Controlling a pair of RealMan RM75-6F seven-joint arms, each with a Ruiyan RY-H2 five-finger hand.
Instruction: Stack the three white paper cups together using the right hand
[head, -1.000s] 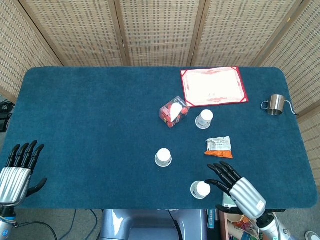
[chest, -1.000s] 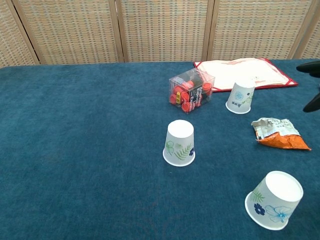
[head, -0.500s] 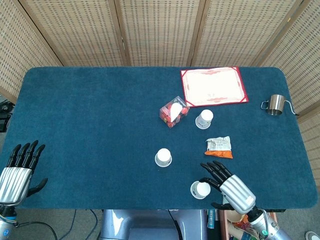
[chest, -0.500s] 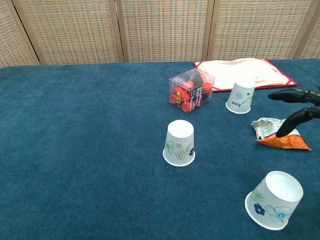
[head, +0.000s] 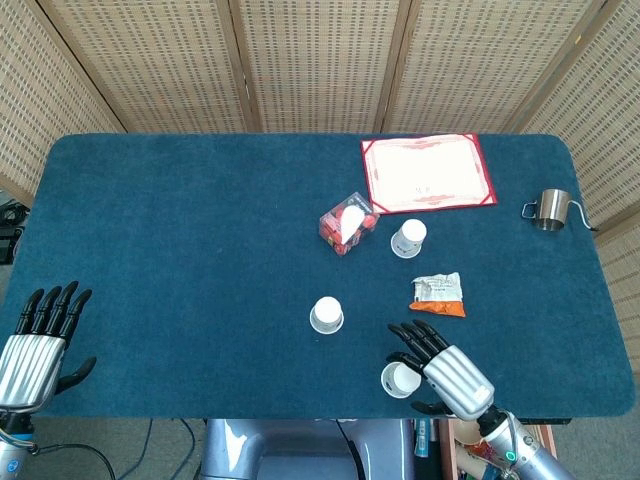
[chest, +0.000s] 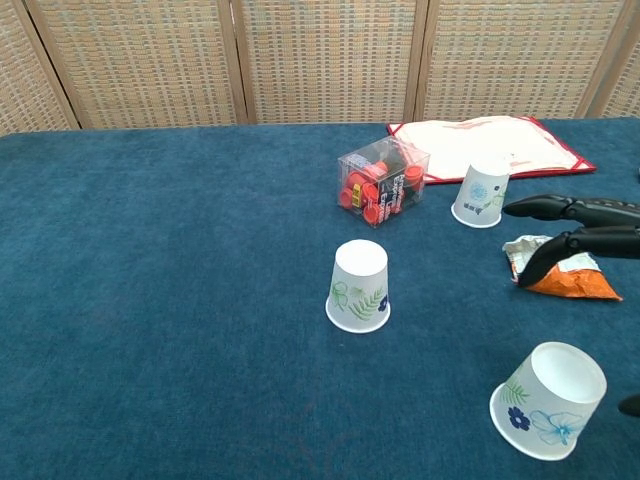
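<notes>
One right robot hand, fingers spread, beside nearest cup.

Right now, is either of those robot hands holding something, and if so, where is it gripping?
No. The right hand hovers with fingers spread over the nearest paper cup without gripping it; the left hand is open and away from everything.

Before you stands a table covered in deep blue cloth with rounded corners. Behind it runs a folding screen of woven cane panels in pale wooden frames, evenly lit.
</notes>
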